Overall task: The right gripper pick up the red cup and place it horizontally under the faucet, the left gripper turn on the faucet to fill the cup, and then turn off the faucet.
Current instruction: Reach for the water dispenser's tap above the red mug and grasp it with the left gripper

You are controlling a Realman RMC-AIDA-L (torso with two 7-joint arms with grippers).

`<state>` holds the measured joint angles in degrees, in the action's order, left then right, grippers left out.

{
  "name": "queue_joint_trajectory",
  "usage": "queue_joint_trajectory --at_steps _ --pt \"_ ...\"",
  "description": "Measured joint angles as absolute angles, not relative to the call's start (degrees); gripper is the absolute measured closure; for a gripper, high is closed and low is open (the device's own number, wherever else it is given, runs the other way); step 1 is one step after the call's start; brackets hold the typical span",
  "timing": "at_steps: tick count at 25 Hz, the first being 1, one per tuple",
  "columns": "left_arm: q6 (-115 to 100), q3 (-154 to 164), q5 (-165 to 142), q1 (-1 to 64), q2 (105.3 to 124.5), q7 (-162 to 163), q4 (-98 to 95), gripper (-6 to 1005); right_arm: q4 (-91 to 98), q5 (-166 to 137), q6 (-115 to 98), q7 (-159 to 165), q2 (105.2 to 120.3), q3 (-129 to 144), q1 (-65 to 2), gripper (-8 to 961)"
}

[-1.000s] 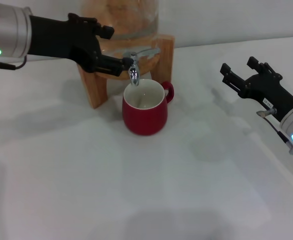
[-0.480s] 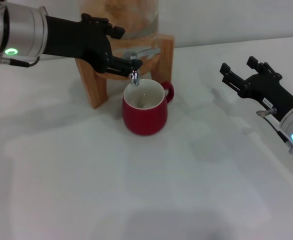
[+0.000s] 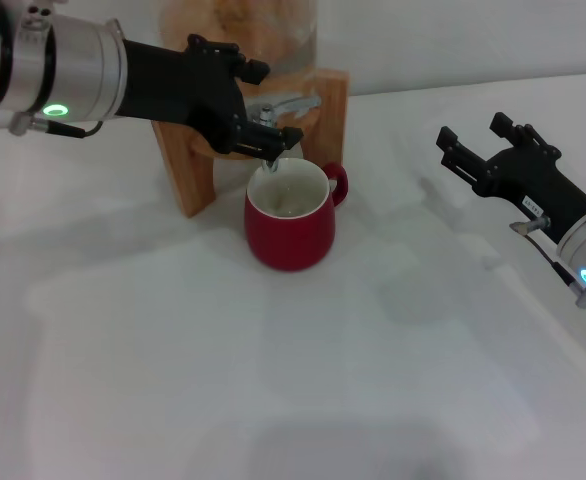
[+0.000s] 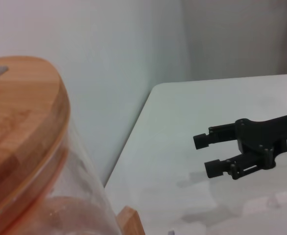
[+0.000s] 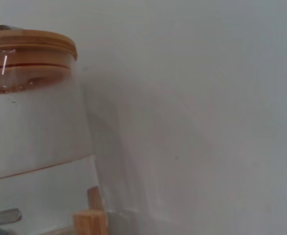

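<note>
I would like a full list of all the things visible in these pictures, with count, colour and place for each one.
red cup: one, glossy red with white inside, upright on the table directly under the faucet, handle toward the robot's right.
faucet: one, shiny chrome, at the front of the dispenser, above the cup.
glass dispenser: one, clear, wooden lid, on the wooden stand.
wooden stand: one, light brown, behind the cup.
table: one, white.
wall: pale, behind the table.
left hand: one, black, at the faucet.
right hand: one, black, open, to the right, apart from the cup.
</note>
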<state>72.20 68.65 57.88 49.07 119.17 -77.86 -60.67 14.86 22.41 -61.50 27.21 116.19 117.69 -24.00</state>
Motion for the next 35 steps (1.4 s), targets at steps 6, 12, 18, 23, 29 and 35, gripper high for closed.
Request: queue_joint_trajectory --at_steps 6,12,18,23,29,35 --pt "70.9 69.0 58.4 49.8 119.18 -78.3 -59.6 138 14.9 22.4 -61.8 27.3 116.19 118.1 -24.0 109" --pt "69.0 69.6 58.4 50.6 119.18 -79.8 -57.5 137 15.3 22.4 -61.8 27.2 116.19 118.2 -24.0 109" --pt "68.1 70.5 58.4 51.7 119.18 -80.9 -55.8 137 15.6 22.4 -61.6 27.0 116.19 118.5 -23.9 109" --pt "66.0 72.9 58.6 51.9 119.18 -81.2 -55.3 138 15.7 22.4 -61.8 27.0 116.19 118.8 -23.9 110" --pt "65.4 73.3 58.9 52.6 119.18 -81.8 -54.2 138 15.7 22.4 -61.9 27.0 116.19 118.8 -24.0 110" --pt "64.4 73.6 59.2 52.8 119.25 -82.9 -53.5 138 15.7 22.4 -61.9 27.0 116.19 119.1 -24.0 110"
